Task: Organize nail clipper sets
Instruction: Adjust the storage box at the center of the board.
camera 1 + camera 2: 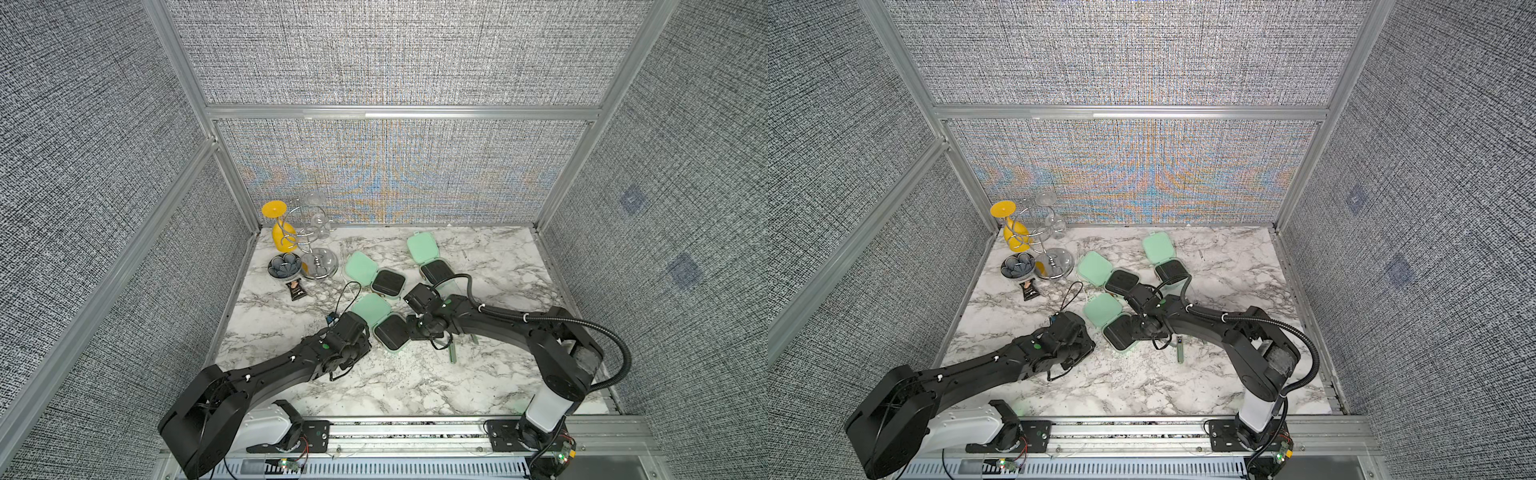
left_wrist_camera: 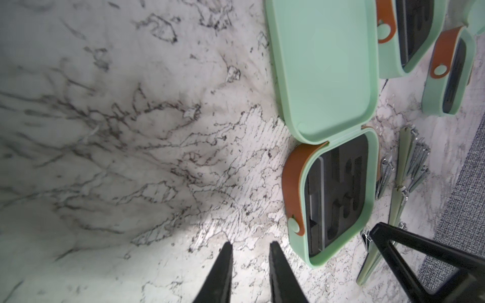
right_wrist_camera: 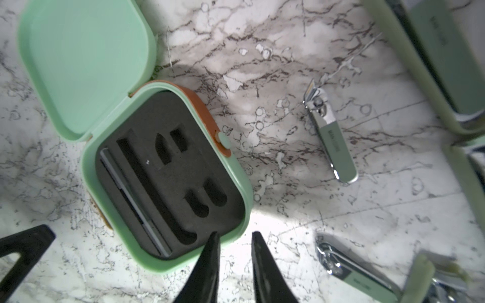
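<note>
On either side of the nearest open mint-green case [image 1: 390, 334] on the marble worktop [image 1: 415, 382], the left jaws and right jaws stand narrowly apart, empty; a loose nail clipper [image 3: 332, 136] lies beside the case.

Top views look down from high on my table [image 1: 415, 386]; wrist cameras, close above it, share one open case [image 2: 338, 199].

The white marble-patterned tabletop [image 1: 498, 266] carries three open mint-green boxes clustered mid-table: the near case [image 1: 371, 309], the middle case [image 1: 359, 268] and the far case [image 1: 421, 246], with slim clippers [image 3: 331, 136] loose beside them. At the far left corner stand a wire glass rack [image 1: 318, 266], a flower-shaped dish [image 1: 284, 266] and a black packet [image 1: 297, 291].
</note>
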